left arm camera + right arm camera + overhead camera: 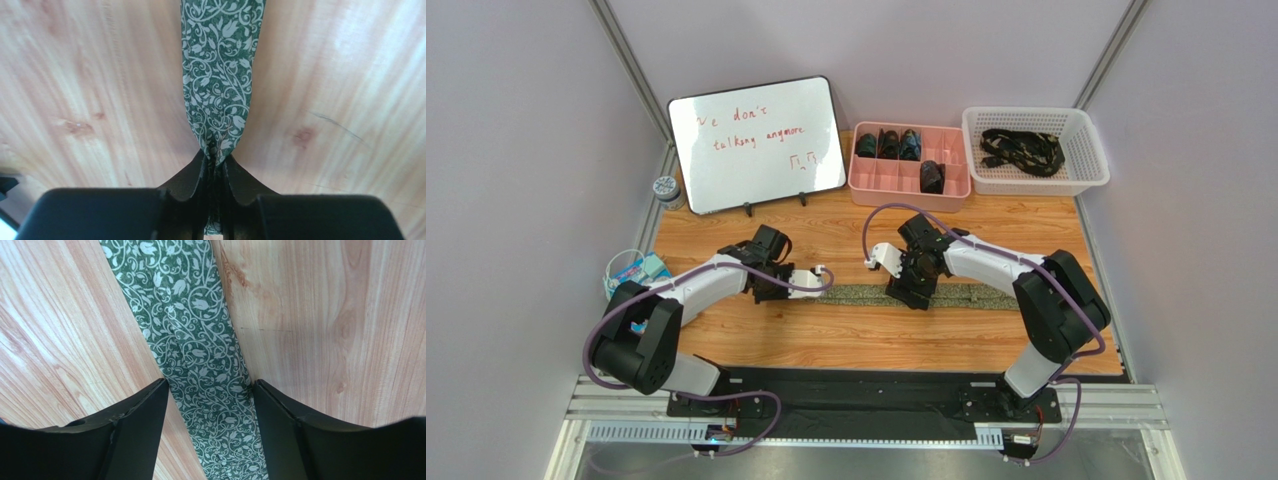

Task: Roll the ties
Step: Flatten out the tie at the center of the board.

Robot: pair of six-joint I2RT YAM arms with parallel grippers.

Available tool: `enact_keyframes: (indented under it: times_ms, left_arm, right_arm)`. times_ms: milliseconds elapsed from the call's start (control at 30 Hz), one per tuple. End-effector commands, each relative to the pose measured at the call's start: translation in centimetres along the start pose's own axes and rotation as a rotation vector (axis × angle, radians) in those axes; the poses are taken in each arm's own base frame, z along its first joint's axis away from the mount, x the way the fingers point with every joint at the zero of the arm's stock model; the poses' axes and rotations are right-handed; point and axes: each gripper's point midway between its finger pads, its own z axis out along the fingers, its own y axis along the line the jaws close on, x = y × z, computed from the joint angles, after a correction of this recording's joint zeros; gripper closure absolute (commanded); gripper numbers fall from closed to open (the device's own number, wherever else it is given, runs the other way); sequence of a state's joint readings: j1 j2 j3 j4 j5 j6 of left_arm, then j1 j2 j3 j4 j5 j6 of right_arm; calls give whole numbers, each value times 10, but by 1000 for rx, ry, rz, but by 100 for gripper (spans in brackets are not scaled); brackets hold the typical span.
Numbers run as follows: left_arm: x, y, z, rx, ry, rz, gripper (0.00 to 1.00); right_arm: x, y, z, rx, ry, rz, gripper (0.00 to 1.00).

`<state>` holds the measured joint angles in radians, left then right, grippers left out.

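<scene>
An olive-green tie [856, 293] with a pale floral pattern lies flat and stretched left to right across the wooden table. My left gripper [778, 285] is shut on its left end; in the left wrist view the tie [217, 75] bunches into the closed jaws of the gripper [215, 160]. My right gripper [913, 295] is open and low over the tie's middle. In the right wrist view the tie [200, 355] runs between the spread fingers [135, 425], and the gripper [210, 390] straddles it without pinching it.
A pink divided tray [906, 198] at the back holds dark rolled ties [888, 145]. To its right, a white basket [1036, 185] holds black patterned ties [1023, 150]. A whiteboard [756, 140] stands at the back left. A small jar [666, 188] sits beside it.
</scene>
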<state>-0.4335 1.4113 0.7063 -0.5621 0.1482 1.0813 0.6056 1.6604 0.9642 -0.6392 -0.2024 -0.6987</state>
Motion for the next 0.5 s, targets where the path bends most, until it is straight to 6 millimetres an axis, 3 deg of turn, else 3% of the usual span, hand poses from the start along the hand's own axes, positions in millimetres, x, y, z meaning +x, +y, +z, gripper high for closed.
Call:
enact_keyframes:
  times_ms: [0,133,267,467]
  left_arm:
    - [-3,19,2,-82,-7,8,84]
    - [-4,18,3,-84,-17,3,82]
    - [-7,18,3,-55,-16,-43,80]
    - [-13,23,0,-55,-32,-69,78]
  right_arm:
    - [18,3,0,4,14,-15,37]
    - [18,8,-8,-7,-1,-13,34]
    - [26,10,-5,-10,36,-13,21]
    - [35,-7,6,77,79,-17,39]
